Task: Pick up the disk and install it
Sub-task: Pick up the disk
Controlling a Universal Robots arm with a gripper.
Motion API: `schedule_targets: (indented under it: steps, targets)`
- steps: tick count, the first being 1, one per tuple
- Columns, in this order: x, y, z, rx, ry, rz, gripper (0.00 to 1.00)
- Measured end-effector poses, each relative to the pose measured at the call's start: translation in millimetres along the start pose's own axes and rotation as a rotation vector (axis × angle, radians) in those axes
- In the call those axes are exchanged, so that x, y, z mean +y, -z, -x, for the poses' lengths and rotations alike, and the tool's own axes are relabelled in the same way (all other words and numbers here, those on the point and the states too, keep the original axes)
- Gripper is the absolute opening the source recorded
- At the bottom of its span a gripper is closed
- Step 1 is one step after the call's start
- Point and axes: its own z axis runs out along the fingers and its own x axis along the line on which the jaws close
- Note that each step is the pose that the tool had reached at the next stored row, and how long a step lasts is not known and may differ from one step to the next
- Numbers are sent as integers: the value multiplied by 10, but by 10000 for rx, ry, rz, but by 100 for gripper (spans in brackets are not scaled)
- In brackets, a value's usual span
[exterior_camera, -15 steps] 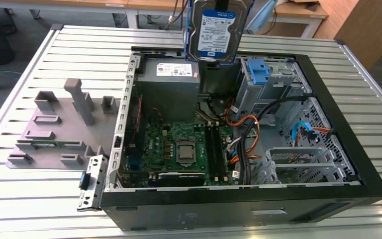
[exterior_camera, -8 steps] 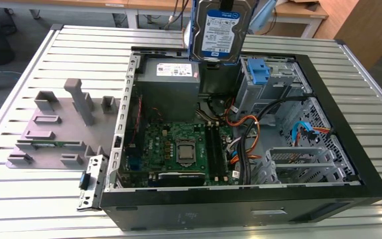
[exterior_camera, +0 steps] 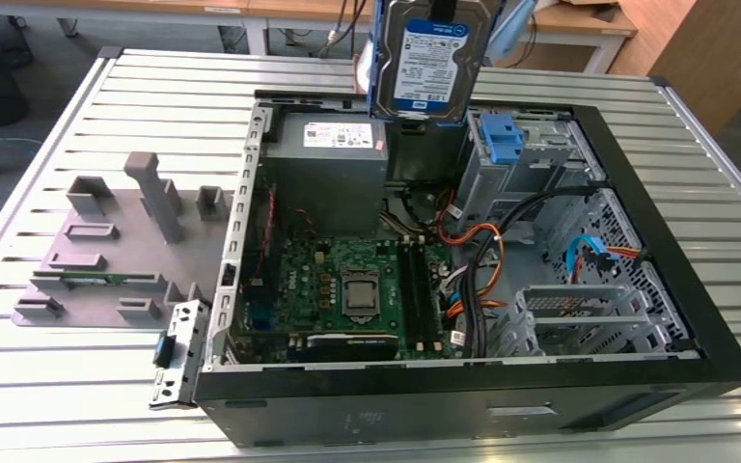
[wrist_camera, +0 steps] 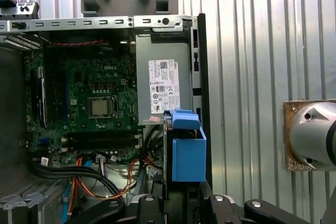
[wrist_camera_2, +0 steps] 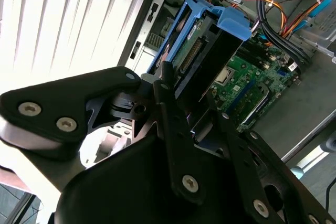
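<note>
- The gripper (wrist_camera_2: 194, 95) is pinching the disk (exterior_camera: 428, 56). One black finger (wrist_camera_2: 169, 103) stands on each side of the drive, and nothing else touches it.
- The disk hangs on edge in the air above the open computer case (exterior_camera: 409, 420), over the end that holds the power supply (exterior_camera: 325, 154). Its label faces the exterior camera.
- In the first wrist view, the blue rail (wrist_camera: 187, 156) on the drive's side points down into the case, and the fingers do not cover it. I judge that the drive is held this way so the rails stay free to meet a bay.
- The drive cage (exterior_camera: 525, 164) sits in the case's corner on the exterior view's right, beside the power supply. A blue bracket (exterior_camera: 506, 143) already sits in it.
- The disk is higher than the cage and just towards the exterior view's left of it.
- Orange and black cables (exterior_camera: 480, 256) loop between the motherboard (exterior_camera: 344, 285) and the cage. They look like the likeliest thing to snag a drive on its way down.
- The case lies on its side on a slatted metal table (exterior_camera: 62, 405).
- A grey fixture plate (exterior_camera: 113, 251) with upright holders lies near the case, towards the table's edge on the exterior view's left.
- A loose metal strip (exterior_camera: 175, 352) stands against the case's near corner.
</note>
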Motion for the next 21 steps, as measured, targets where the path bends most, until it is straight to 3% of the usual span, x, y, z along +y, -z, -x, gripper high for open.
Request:
schedule_targets:
  steps: [11,21]
  targets:
    - [-4,1,-58,-1,1,-1,35]
    - [-9,6,-226,1,1,0,35]
